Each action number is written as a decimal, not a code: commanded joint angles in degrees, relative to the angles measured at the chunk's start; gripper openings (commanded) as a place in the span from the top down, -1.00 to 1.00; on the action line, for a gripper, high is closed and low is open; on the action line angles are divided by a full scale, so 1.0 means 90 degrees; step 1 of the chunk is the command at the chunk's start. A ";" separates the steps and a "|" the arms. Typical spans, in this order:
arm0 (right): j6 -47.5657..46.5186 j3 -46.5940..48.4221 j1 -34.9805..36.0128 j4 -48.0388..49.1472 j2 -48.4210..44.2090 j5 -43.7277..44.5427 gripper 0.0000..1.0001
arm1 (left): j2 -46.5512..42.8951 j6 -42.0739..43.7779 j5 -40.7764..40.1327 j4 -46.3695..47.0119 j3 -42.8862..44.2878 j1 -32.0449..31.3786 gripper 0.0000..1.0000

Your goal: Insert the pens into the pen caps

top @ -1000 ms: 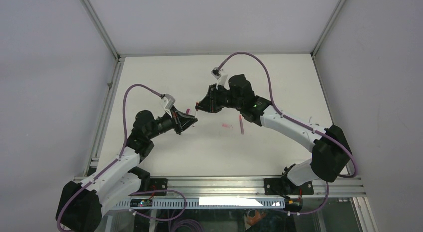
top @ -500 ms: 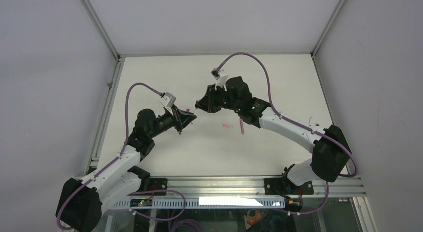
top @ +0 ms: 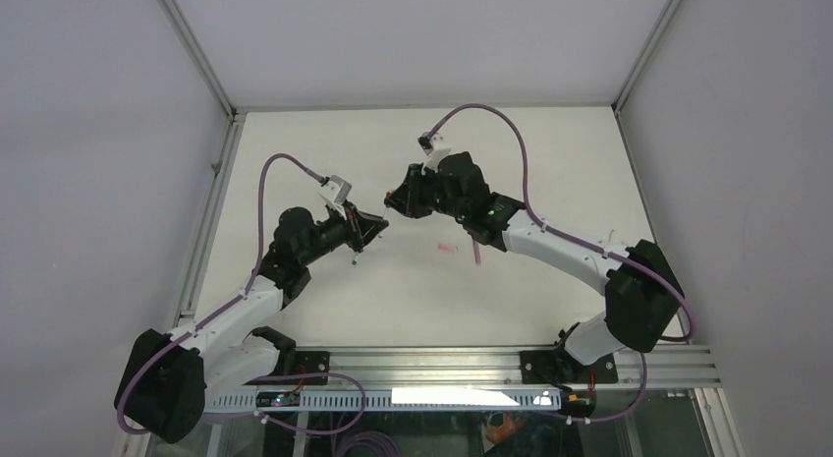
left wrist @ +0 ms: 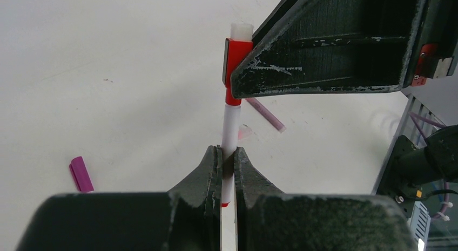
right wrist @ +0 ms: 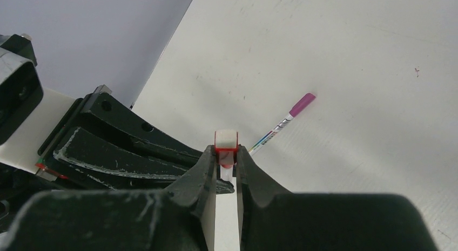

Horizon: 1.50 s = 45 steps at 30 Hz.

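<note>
A white-barrelled red pen (left wrist: 231, 124) stands between the two grippers above the table. My left gripper (left wrist: 227, 151) is shut on its barrel near the lower end. The barrel's upper end runs into a red pen cap (left wrist: 232, 73) with a white tip, and my right gripper (right wrist: 227, 151) is shut on that cap (right wrist: 226, 147). In the top view the left gripper (top: 378, 223) and right gripper (top: 395, 197) meet tip to tip over the middle of the table. The pen itself is too small to make out there.
On the table lie a pen with a magenta cap (right wrist: 286, 119) and a pink pen (top: 476, 251) beside a small pink piece (top: 448, 249). White walls and a metal frame bound the table (top: 550, 162).
Both grippers have shifted a little toward the far side of the table together. Neither grip has changed.
</note>
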 commanded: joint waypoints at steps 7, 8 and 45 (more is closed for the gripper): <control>0.0360 -0.0263 0.0519 -0.1386 0.0577 -0.1117 1.00 | -0.0024 0.0323 -0.1175 0.2247 0.0699 0.0047 1.00; 0.0369 -0.0271 0.0528 -0.1394 0.0599 -0.1139 1.00 | -0.0015 0.0348 -0.1152 0.2293 0.0704 0.0047 1.00; 0.0528 -0.0548 0.0804 -0.1455 0.0875 -0.1222 1.00 | 0.0238 0.0836 -0.1578 0.2444 0.1086 -0.0011 1.00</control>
